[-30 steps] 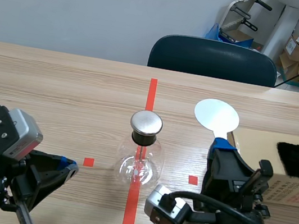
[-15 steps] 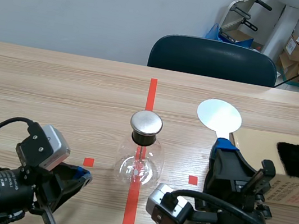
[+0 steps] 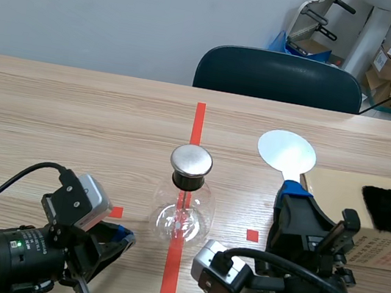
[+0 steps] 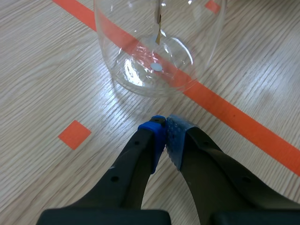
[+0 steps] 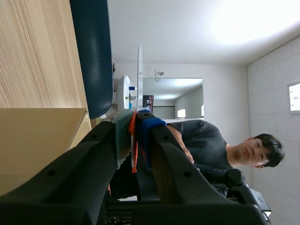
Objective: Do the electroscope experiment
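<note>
Electroscope flask [image 3: 185, 204] upright at mid-table on the red tape line, metal cap on top; left gripper [image 4: 165, 126] low over the table [image 3: 74, 112], pads together on nothing, tips just short of the flask's base; right gripper [image 3: 293, 194] clamped on the handle of the pale round disc [image 3: 287, 152], disc raised, apart from the flask, beside the cardboard box [image 3: 338, 188].

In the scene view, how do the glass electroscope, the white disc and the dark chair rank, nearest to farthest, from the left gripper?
1. The glass electroscope, just ahead of the left gripper.
2. The white disc, to the right, in the right gripper.
3. The dark chair, beyond the table.
</note>
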Robot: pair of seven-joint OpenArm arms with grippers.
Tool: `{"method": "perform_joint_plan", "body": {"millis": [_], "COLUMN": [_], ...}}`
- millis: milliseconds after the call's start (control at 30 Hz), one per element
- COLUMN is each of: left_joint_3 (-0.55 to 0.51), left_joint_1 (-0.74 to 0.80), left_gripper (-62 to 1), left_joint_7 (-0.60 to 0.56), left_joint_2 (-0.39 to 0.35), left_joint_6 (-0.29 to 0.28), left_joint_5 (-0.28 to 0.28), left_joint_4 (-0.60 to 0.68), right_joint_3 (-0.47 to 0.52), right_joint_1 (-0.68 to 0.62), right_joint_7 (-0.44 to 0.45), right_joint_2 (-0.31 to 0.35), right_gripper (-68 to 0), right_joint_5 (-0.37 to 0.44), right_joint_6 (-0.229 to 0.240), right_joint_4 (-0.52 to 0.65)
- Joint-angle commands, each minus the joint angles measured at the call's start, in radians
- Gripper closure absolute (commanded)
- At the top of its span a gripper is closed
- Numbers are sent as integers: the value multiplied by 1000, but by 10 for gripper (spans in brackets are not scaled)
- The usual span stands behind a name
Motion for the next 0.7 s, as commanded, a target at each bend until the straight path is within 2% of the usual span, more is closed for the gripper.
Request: {"method": "perform_joint_plan", "body": {"millis": [0, 167, 300, 667], "left_joint_3": [-3, -3, -3, -3], "left_joint_1": [-4, -4, -4, -4], "left_gripper": [-25, -25, -25, -25], "left_joint_7": [-14, -10, -14, -14], "left_joint_2": [5, -1, 0, -1], "left_joint_6": [-2, -1, 3, 3], "left_joint_5": [-6, -6, -6, -6], "left_joint_4": [13, 13, 13, 13], "right_joint_3": [8, 8, 8, 8], "right_joint_1": [10, 10, 10, 10], "right_joint_7": [-7, -7, -7, -6], "right_joint_2": [3, 3, 3, 3], "right_gripper": [-10, -10, -10, -10], "right_joint_5": [-4, -4, -4, -4], "right_joint_6": [-36, -35, -17, -18], "right_joint_4": [10, 10, 10, 10]}}
